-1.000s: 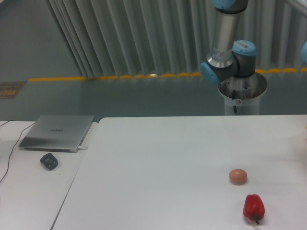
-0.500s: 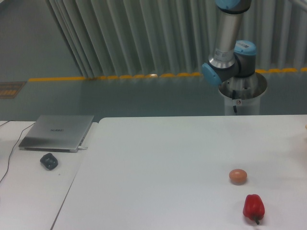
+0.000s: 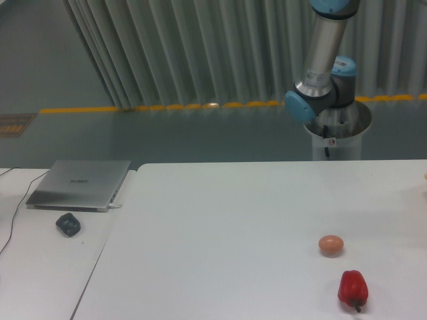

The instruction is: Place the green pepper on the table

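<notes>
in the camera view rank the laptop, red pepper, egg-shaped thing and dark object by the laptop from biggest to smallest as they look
1. silver laptop, by far the largest
2. red pepper
3. brownish egg-shaped object and dark object: these look about alike, so no ranking between them

The pepper sits nearest the camera, which may flatter its size.

Soft, even overhead light washes the white bench (image 3: 233, 227), leaving it pale and low in contrast. Only faint, short shadows sit directly beneath the red pepper (image 3: 352, 289) and the brownish egg-shaped object (image 3: 331, 245) beside it. A small glint marks the yellow floor line (image 3: 212, 105) beyond the bench's far edge. The whole frame is slightly hazy and soft, with a cool greenish cast; the robot arm (image 3: 325, 57) reads mildly blurred.
</notes>
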Controlling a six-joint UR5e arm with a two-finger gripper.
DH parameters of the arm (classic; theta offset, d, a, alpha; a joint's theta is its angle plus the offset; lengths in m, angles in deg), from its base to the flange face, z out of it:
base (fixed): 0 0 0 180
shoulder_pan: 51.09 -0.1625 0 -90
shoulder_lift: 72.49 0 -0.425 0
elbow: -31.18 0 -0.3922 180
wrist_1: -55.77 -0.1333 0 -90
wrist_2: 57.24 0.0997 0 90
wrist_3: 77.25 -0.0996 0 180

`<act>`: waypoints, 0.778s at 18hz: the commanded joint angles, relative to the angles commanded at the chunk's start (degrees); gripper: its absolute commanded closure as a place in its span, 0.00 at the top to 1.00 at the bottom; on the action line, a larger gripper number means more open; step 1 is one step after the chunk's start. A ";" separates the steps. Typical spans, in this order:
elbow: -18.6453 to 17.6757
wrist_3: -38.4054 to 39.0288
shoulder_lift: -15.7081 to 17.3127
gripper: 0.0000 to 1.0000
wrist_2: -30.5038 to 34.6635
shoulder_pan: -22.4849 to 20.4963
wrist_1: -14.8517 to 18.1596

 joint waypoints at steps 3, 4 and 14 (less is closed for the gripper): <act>0.00 6.97 -0.17 1.00 -1.24 0.61 -0.09; 0.00 8.82 -0.26 1.00 -0.98 0.62 -0.09; -1.05 17.17 0.18 1.00 4.30 -2.99 0.44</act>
